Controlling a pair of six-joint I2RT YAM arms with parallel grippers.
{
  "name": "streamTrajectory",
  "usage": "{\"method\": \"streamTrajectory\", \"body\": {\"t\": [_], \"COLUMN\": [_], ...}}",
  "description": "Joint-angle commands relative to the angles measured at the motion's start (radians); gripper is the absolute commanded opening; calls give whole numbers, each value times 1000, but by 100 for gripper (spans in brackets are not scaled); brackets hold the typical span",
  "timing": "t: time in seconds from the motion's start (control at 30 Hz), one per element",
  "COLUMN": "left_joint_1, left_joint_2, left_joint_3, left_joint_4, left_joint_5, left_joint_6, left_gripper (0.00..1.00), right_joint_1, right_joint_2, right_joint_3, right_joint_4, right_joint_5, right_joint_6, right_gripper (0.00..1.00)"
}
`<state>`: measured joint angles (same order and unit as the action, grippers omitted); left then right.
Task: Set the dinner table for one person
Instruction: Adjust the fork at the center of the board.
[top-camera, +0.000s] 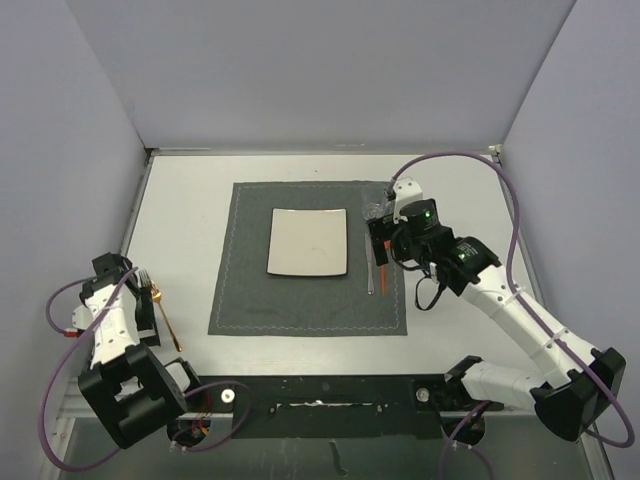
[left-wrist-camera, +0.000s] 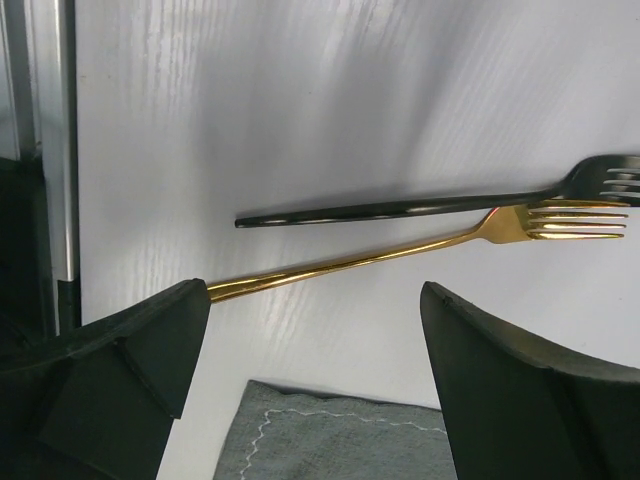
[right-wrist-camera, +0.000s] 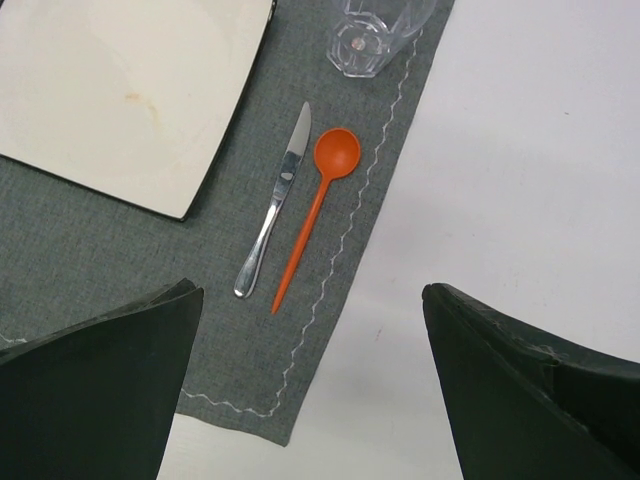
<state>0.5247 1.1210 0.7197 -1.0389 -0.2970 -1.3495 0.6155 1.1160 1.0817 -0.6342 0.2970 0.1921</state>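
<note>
Now, overhead: left gripper (top-camera: 146, 300) hovers spread over the gold fork (top-camera: 170, 328) on the table (top-camera: 180, 200), left of the mat (top-camera: 240, 290). Left wrist: handle runs finger to finger, black fork (left-wrist-camera: 400, 207) just beside; a wrist turn looks needed. Right wrist: right gripper (right-wrist-camera: 312, 295) wide, empty, above knife (right-wrist-camera: 275, 205) and spoon (right-wrist-camera: 318, 205).

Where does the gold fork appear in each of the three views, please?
Top view: the gold fork lies on the white table, left of the placemat.
Left wrist view: the fork crosses the middle, prongs right, below a black fork.
Right wrist view: not in it.
Shared landmark: the grey placemat, seen in all three.
</note>
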Motion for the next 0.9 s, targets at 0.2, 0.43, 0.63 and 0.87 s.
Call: {"method": "streamTrajectory", "body": {"t": [0.2, 0.43, 0.63, 0.87], "left_joint_1": [61, 133, 189, 228], "left_joint_2": [-17, -19, 16, 125], "left_joint_3": [-41, -68, -95, -120], "left_joint_4": [176, 243, 315, 405], "left_joint_5": [15, 32, 37, 110], "left_joint_6": [67, 158, 229, 294], "left_gripper": [87, 88, 89, 89], "right_joint_1": [-57, -42, -34, -30], "right_joint_2": [56, 57, 12, -16], "right_joint_3": [150, 225, 244, 266], "right_joint_4": [-123, -204, -206, -226], "right_joint_5": [-79, -105, -130, -103], "right_joint_6": [22, 42, 70, 71], "right_gripper": [98, 98, 98, 98]}}
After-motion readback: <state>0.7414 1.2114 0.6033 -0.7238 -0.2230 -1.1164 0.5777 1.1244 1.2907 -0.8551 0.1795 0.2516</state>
